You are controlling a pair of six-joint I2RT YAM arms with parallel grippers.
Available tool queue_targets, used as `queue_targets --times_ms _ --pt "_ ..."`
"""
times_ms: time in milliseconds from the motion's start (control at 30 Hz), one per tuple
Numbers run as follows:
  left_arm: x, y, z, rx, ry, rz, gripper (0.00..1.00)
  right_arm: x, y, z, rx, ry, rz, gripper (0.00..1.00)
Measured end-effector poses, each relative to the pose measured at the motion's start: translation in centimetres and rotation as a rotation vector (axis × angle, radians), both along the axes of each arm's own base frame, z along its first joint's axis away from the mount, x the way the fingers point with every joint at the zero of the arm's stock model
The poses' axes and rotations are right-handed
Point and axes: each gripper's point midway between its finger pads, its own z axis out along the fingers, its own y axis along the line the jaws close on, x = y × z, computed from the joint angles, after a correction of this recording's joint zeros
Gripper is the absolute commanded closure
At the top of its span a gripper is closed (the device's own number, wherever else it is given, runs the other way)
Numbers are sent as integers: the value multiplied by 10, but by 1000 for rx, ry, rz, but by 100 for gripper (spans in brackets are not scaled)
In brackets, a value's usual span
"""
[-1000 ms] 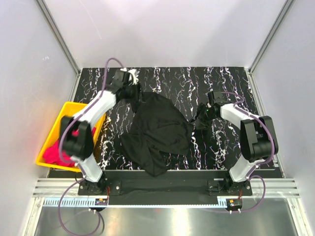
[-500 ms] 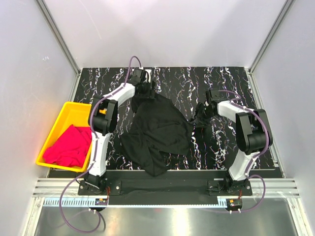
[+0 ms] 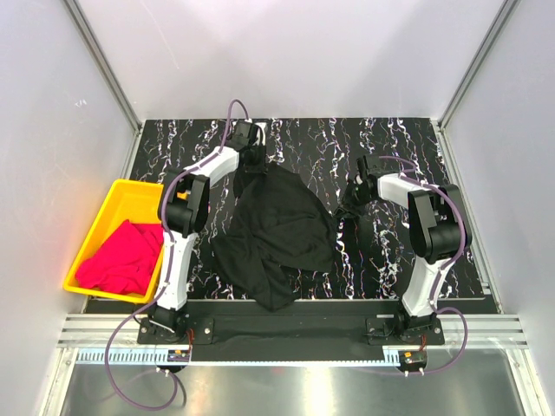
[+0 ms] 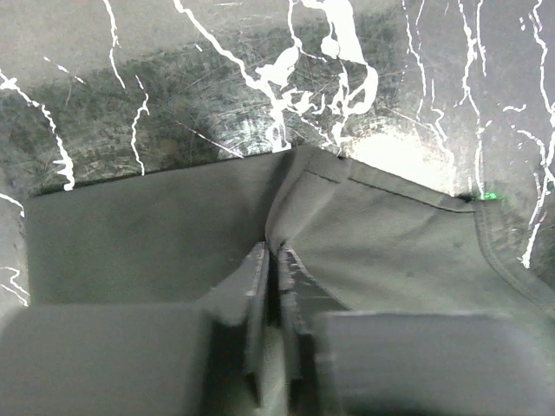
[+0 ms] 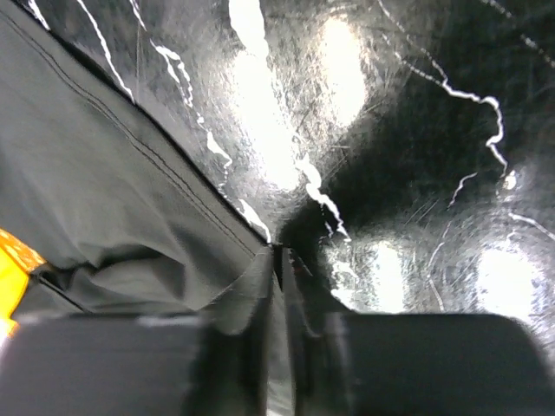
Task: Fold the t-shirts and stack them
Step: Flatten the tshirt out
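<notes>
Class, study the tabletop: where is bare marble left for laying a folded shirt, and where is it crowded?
Free on the table: the far strip between the back wall and the black shirt; the near-right patch between that shirt and the right arm. Crowded: the centre under the shirt, both jaws pinching its edges, and the tray filled by the pink shirt.

Colours: table [image 3: 381, 143] and cloth
Table black with white marble veining; black t-shirt [image 3: 282, 221] with a yellow-orange print, partly showing; magenta-pink t-shirt [image 3: 121, 260] plain; tray [image 3: 111, 198] yellow.
</notes>
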Motion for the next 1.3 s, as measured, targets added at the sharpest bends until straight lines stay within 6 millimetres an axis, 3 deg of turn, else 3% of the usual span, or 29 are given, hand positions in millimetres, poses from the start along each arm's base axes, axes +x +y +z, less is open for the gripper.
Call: queue_targets --times_ms 33,233,333,400,433,467,533,667,733,767,800,900,967,1067,1167,1267,1300 --pt "0 0 1 -2 2 3 100 0 0 0 -1 1 -1 100" --pt "5 6 12 -12 -2 17 100 1 -2 2 -13 -6 -10 100" --pt "4 16 27 -19 -1 37 100 2 -5 19 -28 -45 -12 100" --pt "4 24 51 -34 -21 54 100 4 -6 43 -26 -94 -11 100" --pt "5 27 71 -46 -50 63 100 7 -5 60 -18 -135 -11 100" --pt "5 35 121 -75 -131 74 100 16 -3 99 5 -238 -13 100" --pt "0 41 175 -108 -224 77 100 19 5 135 55 -314 -2 100" --pt "-38 49 307 -192 -465 52 100 1 31 211 155 -477 76 100" --pt "-73 53 375 -243 -607 26 100 -22 46 253 211 -575 140 100" --pt "-92 56 403 -269 -670 10 100 -36 50 270 237 -615 169 95" --pt "-114 59 430 -295 -731 -9 100 -46 51 283 257 -649 189 83" --pt "-183 65 496 -386 -899 -81 100 -77 47 313 305 -749 239 70" --pt "-221 65 525 -454 -976 -133 100 -88 49 319 332 -768 272 65" --pt "-264 62 548 -560 -1032 -201 100 -96 53 315 364 -752 311 64" --pt "-281 55 532 -632 -994 -237 100 -101 54 299 373 -705 313 63" --pt "-275 46 460 -674 -814 -208 100 -110 52 275 384 -644 291 62" --pt "-272 42 423 -686 -717 -187 100 -116 51 265 389 -610 276 63"
